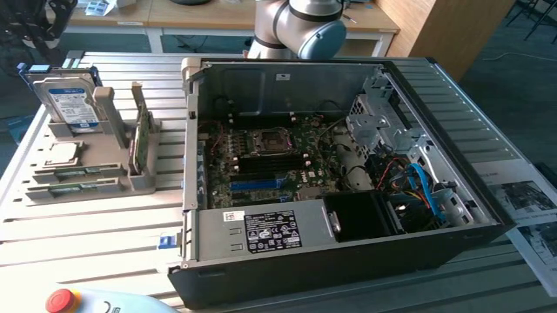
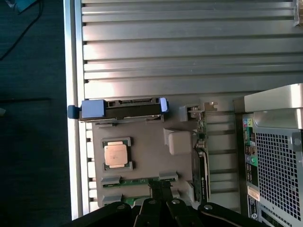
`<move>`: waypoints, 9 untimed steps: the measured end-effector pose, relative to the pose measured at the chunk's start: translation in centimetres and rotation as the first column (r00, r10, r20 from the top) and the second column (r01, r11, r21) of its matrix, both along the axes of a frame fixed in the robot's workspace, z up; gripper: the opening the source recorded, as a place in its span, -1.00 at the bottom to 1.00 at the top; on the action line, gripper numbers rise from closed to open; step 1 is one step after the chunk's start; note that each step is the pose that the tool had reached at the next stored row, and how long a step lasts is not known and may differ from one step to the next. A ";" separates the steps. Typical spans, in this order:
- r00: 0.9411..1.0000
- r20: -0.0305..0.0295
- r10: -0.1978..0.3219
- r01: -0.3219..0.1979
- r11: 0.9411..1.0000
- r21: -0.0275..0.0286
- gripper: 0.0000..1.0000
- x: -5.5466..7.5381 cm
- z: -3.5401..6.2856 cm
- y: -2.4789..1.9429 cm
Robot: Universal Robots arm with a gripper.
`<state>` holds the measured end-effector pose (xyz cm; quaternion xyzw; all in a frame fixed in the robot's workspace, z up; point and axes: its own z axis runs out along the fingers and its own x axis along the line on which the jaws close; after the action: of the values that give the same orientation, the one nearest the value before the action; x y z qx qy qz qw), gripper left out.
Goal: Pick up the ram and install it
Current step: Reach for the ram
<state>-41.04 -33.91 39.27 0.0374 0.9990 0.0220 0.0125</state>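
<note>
A green expansion card [image 1: 139, 142] stands on edge in the grey holder [image 1: 130, 182] at the exterior view's left, beside the open computer case [image 1: 348, 195]. Two ram sticks [image 1: 80, 172] stand on edge in the holder's front slots. In the wrist view the expansion card [image 2: 201, 163] and both ram sticks show from above. My gripper [image 2: 161, 191] hangs high over the holder with its dark fingers together and nothing between them. The motherboard [image 1: 270, 160] lies bare inside the case.
A blue-labelled hard drive [image 1: 68, 98] stands upright at the holder's back, and a CPU [image 1: 61, 154] lies in its tray. The arm's elbow [image 1: 304, 26] rises behind the case. A red stop button [image 1: 61, 300] sits at the near edge, papers [image 1: 531, 202] at the exterior view's right.
</note>
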 end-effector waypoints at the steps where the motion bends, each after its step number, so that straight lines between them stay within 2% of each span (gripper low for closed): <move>1: 1.000 0.000 0.000 0.000 1.000 0.000 -0.80 -0.1 0.00 0.01; 9: 1.000 0.000 0.000 0.000 1.000 0.000 -0.80 -0.1 0.00 0.01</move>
<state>-41.19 -33.90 39.27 0.0374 0.9990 0.0220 0.0125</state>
